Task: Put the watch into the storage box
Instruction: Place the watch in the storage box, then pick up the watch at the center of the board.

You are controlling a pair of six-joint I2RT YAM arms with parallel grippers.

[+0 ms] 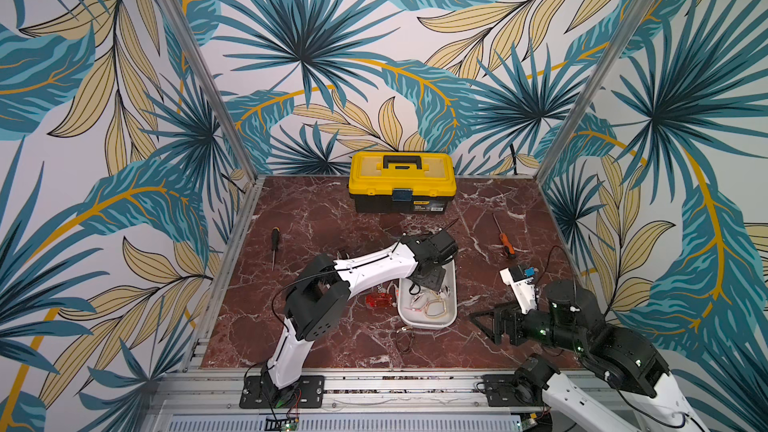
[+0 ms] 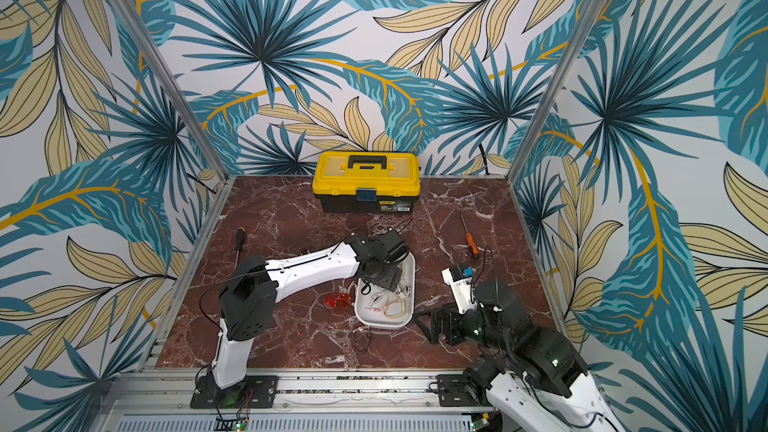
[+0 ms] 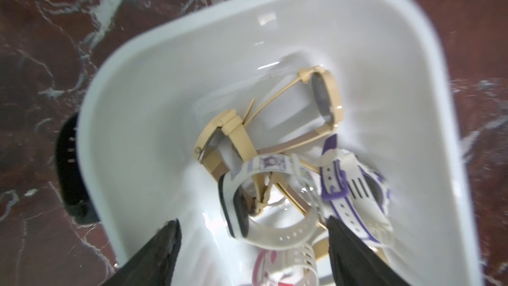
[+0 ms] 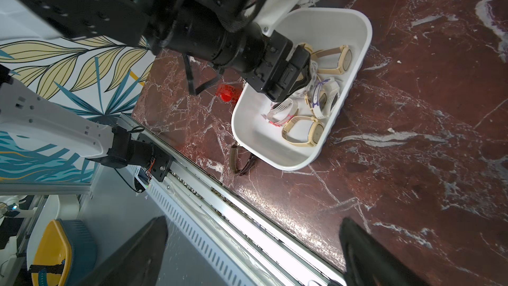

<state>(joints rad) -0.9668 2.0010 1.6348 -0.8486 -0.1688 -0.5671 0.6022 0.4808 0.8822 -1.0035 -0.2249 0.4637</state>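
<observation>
Likely illegible toolbox label (image 1: 428,208); left end effector (image 3: 253,222) apart above storage box (image 3: 165,105), right end effector (image 4: 254,220) apart.

looking down into white storage box (image 3: 90,122) on red-brown marbled desk (image 3: 41,50). heaped on its floor: two beige watches (image 3: 327,97), white watch (image 3: 236,210) with dark face, purple-and-white watch (image 3: 341,188), all tangled and touching. left hand (image 3: 253,222) over the heap, black fingers (image 3: 165,243) spread wide, white watch between them, unpinched. black strap (image 3: 68,166) outside, against the rim. whole frame motion-blurred.
</observation>
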